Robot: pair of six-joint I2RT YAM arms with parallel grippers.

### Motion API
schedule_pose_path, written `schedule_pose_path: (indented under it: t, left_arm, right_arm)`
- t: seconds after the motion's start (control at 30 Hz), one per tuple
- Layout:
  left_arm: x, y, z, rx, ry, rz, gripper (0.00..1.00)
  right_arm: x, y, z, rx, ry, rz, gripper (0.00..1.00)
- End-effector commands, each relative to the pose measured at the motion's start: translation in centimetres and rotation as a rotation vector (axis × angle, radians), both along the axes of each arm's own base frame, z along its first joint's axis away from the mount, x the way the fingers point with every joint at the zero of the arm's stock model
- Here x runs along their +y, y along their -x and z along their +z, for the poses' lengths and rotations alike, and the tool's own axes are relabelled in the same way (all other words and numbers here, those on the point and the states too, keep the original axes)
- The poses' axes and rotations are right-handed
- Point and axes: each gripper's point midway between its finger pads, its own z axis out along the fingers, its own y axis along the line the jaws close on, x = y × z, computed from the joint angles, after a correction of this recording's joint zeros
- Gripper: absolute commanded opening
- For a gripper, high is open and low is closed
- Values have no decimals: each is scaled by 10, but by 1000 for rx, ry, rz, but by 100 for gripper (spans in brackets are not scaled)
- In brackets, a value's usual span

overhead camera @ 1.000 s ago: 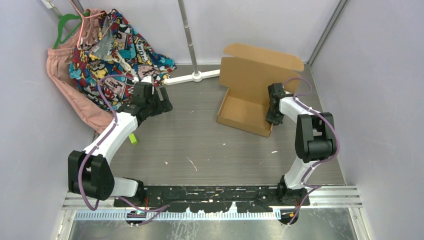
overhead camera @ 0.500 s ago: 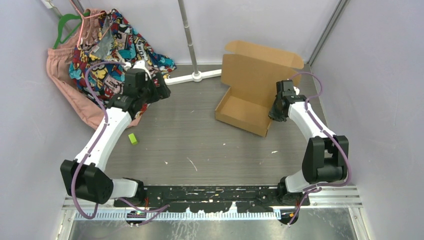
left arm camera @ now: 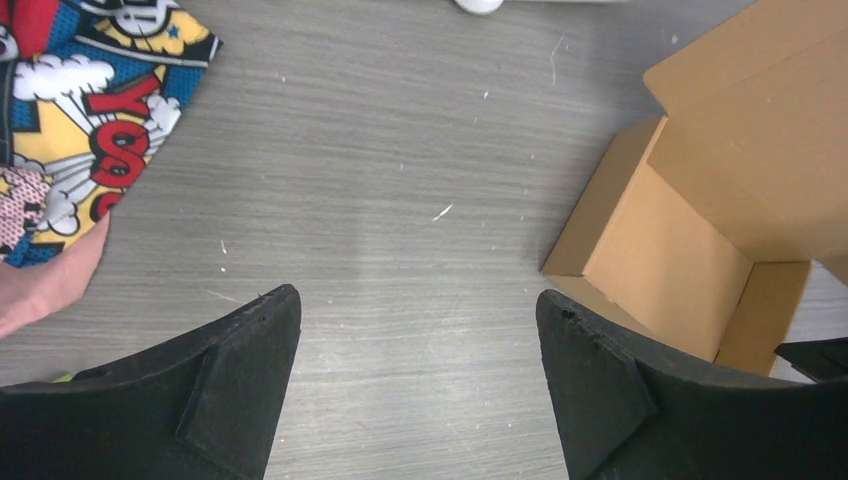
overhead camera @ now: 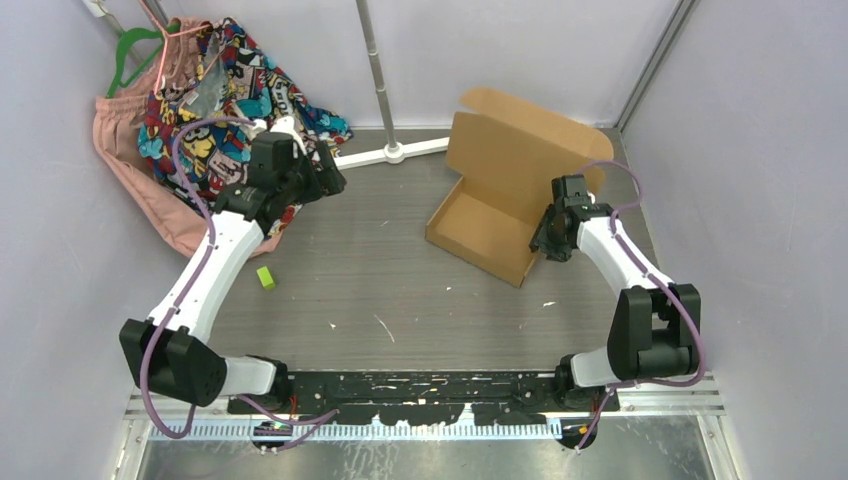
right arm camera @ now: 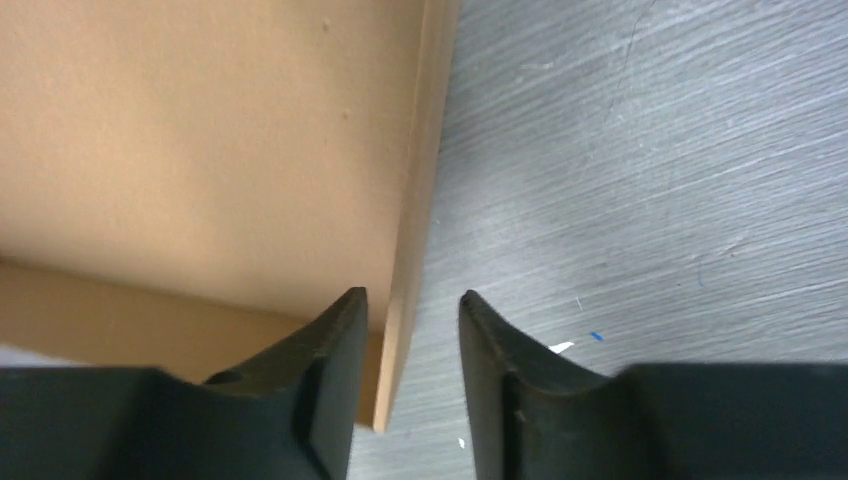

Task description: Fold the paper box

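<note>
A grey wood-grain worktop (overhead camera: pixel 400 290), enclosed by pale walls, is seen from above. Two white-and-black robot arms are mounted at its near edge.

The paper box (overhead camera: pixel 478 228), of plain brown cardboard, is placed at the far right of the worktop and set at an angle. It is partly formed. A shallow tray with raised side walls lies on the surface. The lid panel stands up behind it, tilted, with a narrow flap along its top edge.

The right hand (overhead camera: pixel 553 238) is positioned at the tray's right side wall, near the front corner. In the right wrist view its two black fingers (right arm camera: pixel 330 350) are seen on either side of the wall's thin edge. One is inside the tray and the other is outside, over bare worktop. A strip of worktop is visible between the outer finger and the cardboard. The wall is straddled but not clamped, so this hand is released.

The left hand (overhead camera: pixel 328 180) is held above the far left-centre of the worktop, well apart from the box. In the left wrist view its fingers (left arm camera: pixel 240 380) are spread wide, with nothing between them and only bare worktop beneath.

In the far left corner a bright comic-print garment (overhead camera: pixel 230 90) and a pink garment (overhead camera: pixel 140 190) are heaped against the wall, with a green hanger (overhead camera: pixel 130 45) above them. A white stand (overhead camera: pixel 392 152) with a thin upright pole is placed at the back centre. A small lime-green object (overhead camera: pixel 265 277) lies on the worktop beside the left arm.
</note>
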Motion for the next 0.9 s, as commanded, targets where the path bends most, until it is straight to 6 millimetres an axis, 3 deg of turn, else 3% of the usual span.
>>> schedule_pose_path:
  t: [0.0,0.13,0.23,0.33,0.4,0.5,0.7,0.87]
  left_arm:
    - [0,10,-10,9,-36,-6,88]
    - [-4,9,-27,63,-34,-7,89]
    - [-12,7,-38,98,-32,-36,89]
    - [-26,4,-55,144,17,-70,90]
    - [-34,1,-63,200,31,-91,90]
    - [-38,-3,-61,222,5,-108,90]
    - [3,5,-64,274,-176,27,95]
    - [40,18,-59,337,-273,193,100]
  right_arm:
    - [8,6,13,-36,-22,45,47]
    - [13,14,30,-43,-41,60,50]
    - [6,22,46,-69,-12,27,55]
    - [1,31,56,-121,-15,-31,62]
    - [8,33,60,-153,-63,-37,63]
    - [15,30,64,-159,-81,0,64]
    - [33,3,49,-91,-29,127,64]
    - [39,1,49,-57,-32,149,64]
